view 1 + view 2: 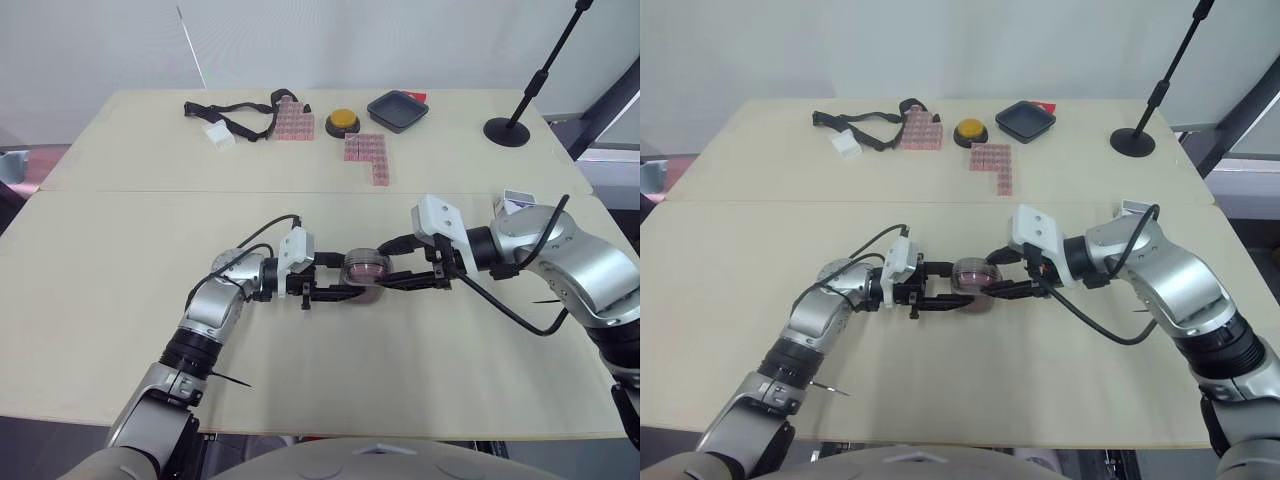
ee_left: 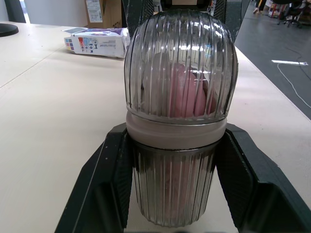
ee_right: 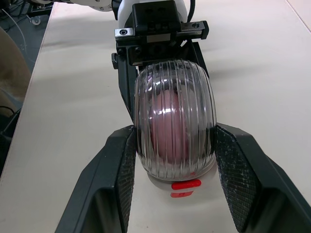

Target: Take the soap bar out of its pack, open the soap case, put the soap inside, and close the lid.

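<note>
Left wrist view: left gripper (image 2: 175, 141) fingers pressed vs. ribbed sides of clear soap case (image 1: 364, 271). Right gripper (image 3: 172, 131) pinches it from opp. end. Lid shut, pink soap (image 2: 187, 92) inside. Case mid-table (image 1: 300, 390), held up above it. Soap pack (image 2: 97, 41) lies near table's right edge, well apart.
</note>
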{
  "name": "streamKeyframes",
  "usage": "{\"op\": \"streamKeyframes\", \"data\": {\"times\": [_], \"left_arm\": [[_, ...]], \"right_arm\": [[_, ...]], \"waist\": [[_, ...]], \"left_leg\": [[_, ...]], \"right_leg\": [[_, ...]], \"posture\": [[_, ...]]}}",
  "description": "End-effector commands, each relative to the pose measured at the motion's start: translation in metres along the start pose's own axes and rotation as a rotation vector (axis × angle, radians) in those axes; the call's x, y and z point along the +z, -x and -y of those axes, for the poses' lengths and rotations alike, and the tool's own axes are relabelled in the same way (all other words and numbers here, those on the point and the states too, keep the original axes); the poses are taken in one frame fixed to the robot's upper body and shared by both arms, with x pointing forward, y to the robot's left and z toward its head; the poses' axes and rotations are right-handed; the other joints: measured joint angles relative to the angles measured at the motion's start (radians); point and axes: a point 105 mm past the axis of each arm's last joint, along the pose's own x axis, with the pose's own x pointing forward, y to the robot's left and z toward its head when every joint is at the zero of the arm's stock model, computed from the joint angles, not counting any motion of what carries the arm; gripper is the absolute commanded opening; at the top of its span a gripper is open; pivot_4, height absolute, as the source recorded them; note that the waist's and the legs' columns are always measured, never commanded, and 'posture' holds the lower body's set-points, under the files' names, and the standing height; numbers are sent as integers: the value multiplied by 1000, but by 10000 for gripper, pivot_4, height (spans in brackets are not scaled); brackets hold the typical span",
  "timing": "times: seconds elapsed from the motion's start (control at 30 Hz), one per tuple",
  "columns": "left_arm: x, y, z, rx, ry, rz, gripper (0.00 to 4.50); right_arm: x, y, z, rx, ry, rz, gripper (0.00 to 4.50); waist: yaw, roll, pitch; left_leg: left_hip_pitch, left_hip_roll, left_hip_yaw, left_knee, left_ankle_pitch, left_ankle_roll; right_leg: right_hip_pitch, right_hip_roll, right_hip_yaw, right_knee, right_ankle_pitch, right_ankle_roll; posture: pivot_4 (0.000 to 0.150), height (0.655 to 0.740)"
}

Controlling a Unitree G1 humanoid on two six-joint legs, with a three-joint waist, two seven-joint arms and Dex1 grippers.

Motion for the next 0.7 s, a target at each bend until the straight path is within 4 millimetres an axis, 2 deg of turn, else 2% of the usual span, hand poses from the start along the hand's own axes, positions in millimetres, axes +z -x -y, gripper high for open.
{"op": "streamKeyframes", "data": {"times": [0.03, 0.17, 0.47, 0.7], "left_arm": [[10, 1, 0, -7, -32, 20, 19284], [10, 0, 0, -7, -32, 20, 19284], [10, 0, 0, -8, -32, 20, 19284], [9, 0, -1, -9, -31, 17, 19284]], "right_arm": [[3, 1, 2, -6, 13, 0, 32656], [4, 2, 2, -5, 26, -3, 44899], [-1, 7, -2, 2, 32, -29, 44899], [-2, 30, 7, -52, 28, -25, 44899]], "waist": [[0, 0, 0], [0, 0, 0], [1, 0, 0], [1, 0, 0]], "left_leg": [[0, 0, 0, 0, 0, 0], [0, 0, 0, 0, 0, 0], [0, 0, 0, 0, 0, 0], [0, 0, 0, 0, 0, 0]], "right_leg": [[0, 0, 0, 0, 0, 0], [0, 0, 0, 0, 0, 0], [0, 0, 0, 0, 0, 0], [0, 0, 0, -1, 0, 0]], "posture": [[1500, 7400], [1500, 7400], [1500, 7400], [1500, 7400]]}}
